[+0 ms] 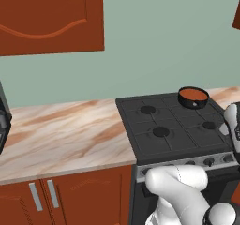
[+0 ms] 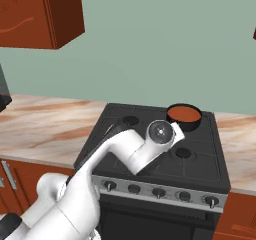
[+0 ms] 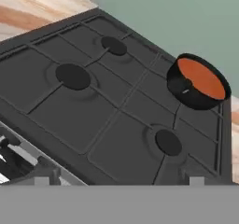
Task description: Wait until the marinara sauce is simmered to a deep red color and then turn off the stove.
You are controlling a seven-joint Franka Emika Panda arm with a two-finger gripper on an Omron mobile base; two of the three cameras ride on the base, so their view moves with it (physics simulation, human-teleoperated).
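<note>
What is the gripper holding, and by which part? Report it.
Nothing is held. The gripper is open above the stove, well clear of the pan of marinara sauce on the rear burner.

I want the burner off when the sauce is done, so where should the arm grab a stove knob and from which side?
Probably the raised ridge of a round knob on the stove's silver front strip, coming straight in from the front, since the knobs face outward. Which knob feeds the burner under the marinara sauce cannot be told. The pincer stands open.
</note>
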